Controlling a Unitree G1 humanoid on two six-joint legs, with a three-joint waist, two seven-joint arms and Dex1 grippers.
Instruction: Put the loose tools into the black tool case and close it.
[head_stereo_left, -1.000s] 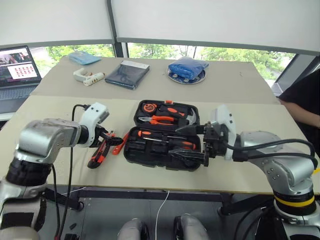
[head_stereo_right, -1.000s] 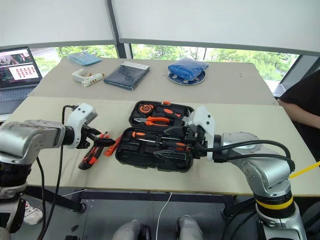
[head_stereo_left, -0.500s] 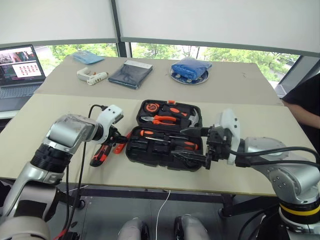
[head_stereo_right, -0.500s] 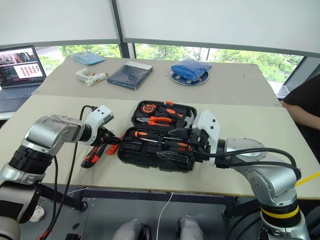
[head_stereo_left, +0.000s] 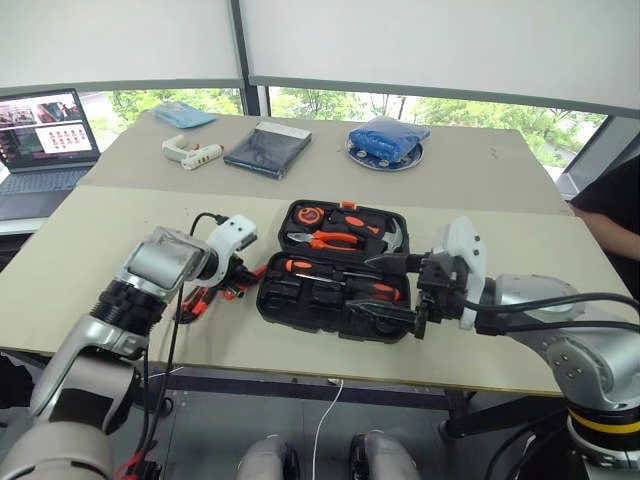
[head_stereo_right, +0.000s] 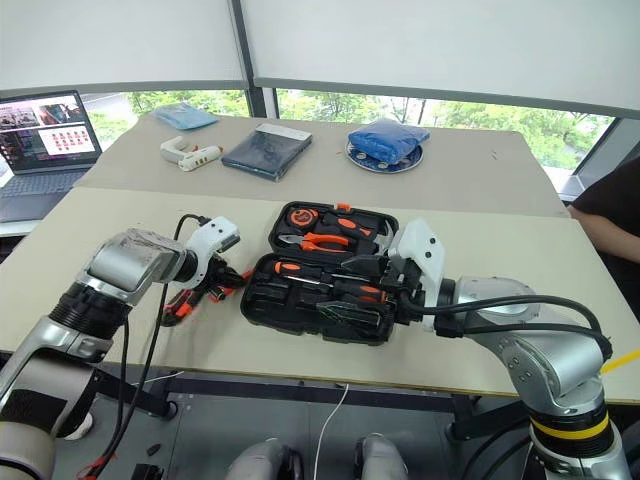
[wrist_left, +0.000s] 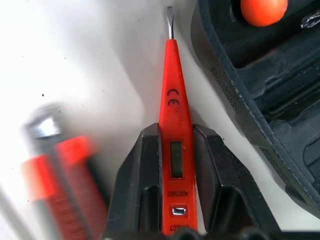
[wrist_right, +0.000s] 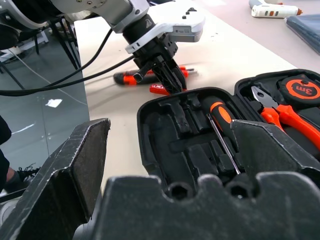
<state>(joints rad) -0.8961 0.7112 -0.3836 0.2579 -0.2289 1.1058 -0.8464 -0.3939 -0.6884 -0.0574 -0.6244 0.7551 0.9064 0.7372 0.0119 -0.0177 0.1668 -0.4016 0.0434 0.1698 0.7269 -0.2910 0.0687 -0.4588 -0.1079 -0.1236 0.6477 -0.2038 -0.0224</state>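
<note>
The left gripper's (wrist_left: 177, 165) black fingers (wrist_left: 140, 175) flanked the slim orange plastic screwdriver (wrist_left: 174, 115) lying on the beige surface (wrist_left: 75, 65) beside the open black moulded case (wrist_left: 260, 90), apparently touching; a shallow pinch risked slipping, while the right gripper (head_stereo_left: 398, 290) stood apart.

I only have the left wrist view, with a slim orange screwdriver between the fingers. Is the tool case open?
Observer: Yes, the black tool case lies fully open, with pliers and a tape measure in its far half.
Operator: Where's the right end effector?
Observer: The right end effector hangs open over the case's right part, holding nothing.
Operator: Any other loose tools?
Observer: A utility knife lies on the table left of the case.
</note>
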